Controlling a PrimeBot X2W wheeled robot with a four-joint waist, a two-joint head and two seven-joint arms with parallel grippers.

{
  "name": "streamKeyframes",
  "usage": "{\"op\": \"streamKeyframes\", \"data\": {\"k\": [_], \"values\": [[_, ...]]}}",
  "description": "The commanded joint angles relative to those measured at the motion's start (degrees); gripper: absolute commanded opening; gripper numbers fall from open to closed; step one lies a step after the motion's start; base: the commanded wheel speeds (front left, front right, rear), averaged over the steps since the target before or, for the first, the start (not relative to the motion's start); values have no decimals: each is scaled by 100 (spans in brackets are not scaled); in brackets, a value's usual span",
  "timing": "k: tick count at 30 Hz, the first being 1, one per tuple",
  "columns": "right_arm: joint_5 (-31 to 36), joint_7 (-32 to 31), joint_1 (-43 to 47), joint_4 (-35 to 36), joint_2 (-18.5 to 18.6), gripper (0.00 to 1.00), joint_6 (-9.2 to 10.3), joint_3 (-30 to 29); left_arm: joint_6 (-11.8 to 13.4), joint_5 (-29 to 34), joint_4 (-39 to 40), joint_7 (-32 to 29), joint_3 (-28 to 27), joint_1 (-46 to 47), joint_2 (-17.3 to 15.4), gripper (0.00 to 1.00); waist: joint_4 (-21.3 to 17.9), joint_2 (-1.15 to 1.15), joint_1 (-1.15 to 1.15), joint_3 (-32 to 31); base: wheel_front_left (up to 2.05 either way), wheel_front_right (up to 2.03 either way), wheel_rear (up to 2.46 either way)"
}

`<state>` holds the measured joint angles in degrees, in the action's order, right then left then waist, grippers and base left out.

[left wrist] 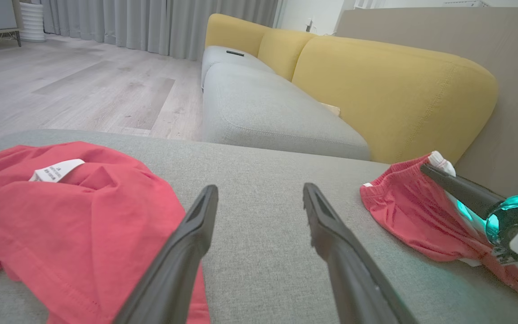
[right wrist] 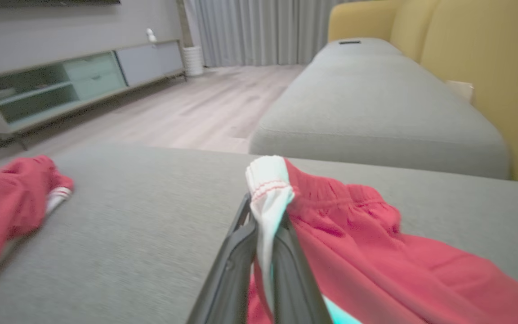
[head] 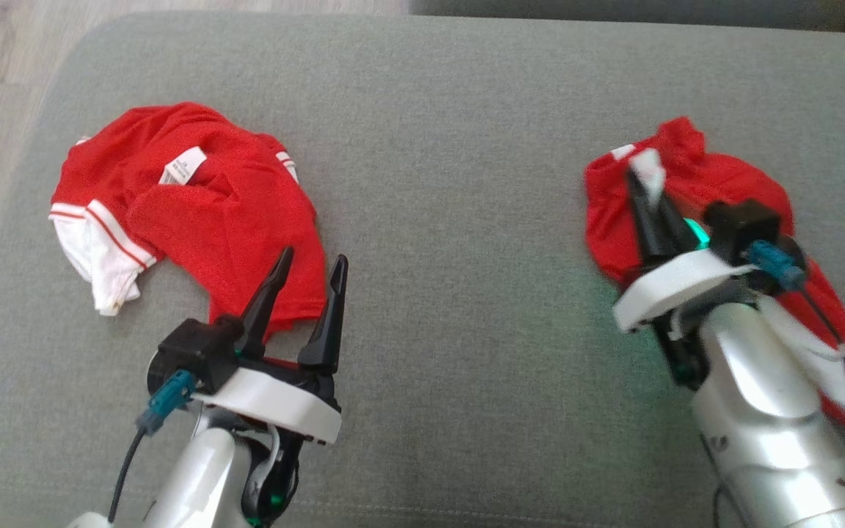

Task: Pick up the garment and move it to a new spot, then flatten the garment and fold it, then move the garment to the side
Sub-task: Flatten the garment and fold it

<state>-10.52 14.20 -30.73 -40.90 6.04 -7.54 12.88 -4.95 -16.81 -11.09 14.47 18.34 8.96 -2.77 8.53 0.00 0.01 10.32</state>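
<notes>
My right gripper is clamped on the white trim of the red shorts, which lie heaped right beneath it for lifting, while my left gripper hangs wide open, empty.

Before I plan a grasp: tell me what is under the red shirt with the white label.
The red shirt lies crumpled on the grey cushion, which shows all round it. Its white striped sleeve pokes out at one edge. Anything beneath the folds is covered.
</notes>
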Motion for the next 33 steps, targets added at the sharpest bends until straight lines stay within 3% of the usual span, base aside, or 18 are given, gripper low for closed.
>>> {"op": "streamKeyframes", "data": {"k": [1, 12, 22, 24, 33], "values": [[-214, 77, 17, 408, -109, 0, 5, 341, 46, -53, 190, 52, -196, 190, -10, 100, -49, 0, -1, -64, 0, 0, 0], [-1762, -70, 669, 1247, 99, 0, 5, 2520, 57, -70, 139, 52, -202, 102, -10, 100, -162, 0, -1, -354, 0, 0, 0], [-2591, -404, 506, 925, 289, 0, 5, 4021, 41, -88, 96, 52, -165, 26, -10, 100, -60, 0, -1, -437, 0, 0, 0], [-2635, -379, 444, 735, 279, 100, 5, 4190, 43, -92, 85, 52, -162, 21, -10, 100, -41, 0, -1, -437, 0, 0, 0], [-2795, -57, 291, 266, 298, 100, 5, 4194, 78, -96, 70, 52, -280, -56, -10, 100, -205, 0, -1, -538, 0, 0, 0]]}}
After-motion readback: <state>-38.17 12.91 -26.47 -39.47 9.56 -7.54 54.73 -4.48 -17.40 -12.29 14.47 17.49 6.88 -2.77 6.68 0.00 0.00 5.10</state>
